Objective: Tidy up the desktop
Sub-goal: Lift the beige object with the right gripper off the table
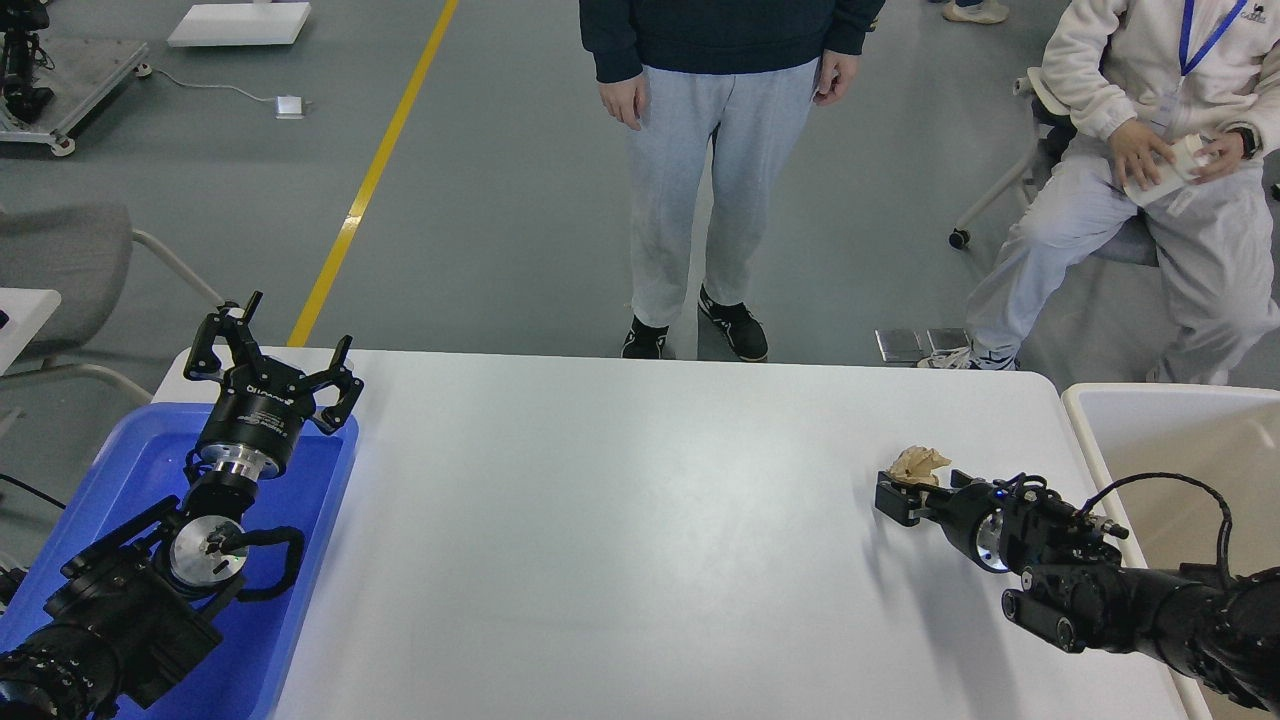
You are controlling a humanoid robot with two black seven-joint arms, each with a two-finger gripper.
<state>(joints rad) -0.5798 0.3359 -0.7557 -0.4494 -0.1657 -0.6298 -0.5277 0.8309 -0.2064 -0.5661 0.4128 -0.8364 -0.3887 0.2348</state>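
Observation:
The white desktop (620,530) fills the middle of the head view. A small crumpled tan paper wad (918,463) lies on it near the right end. My right gripper (897,499) is low over the desktop just in front of the wad, touching or nearly touching it. Its dark fingers cannot be told apart. My left gripper (275,352) is open and empty, pointing up above the far corner of the blue tray (335,470).
A beige-white bin (1180,400) stands off the desktop's right edge. A person (700,200) stands just beyond the far edge. Another person (1150,200) sits at the back right. A grey chair (60,260) is at the left.

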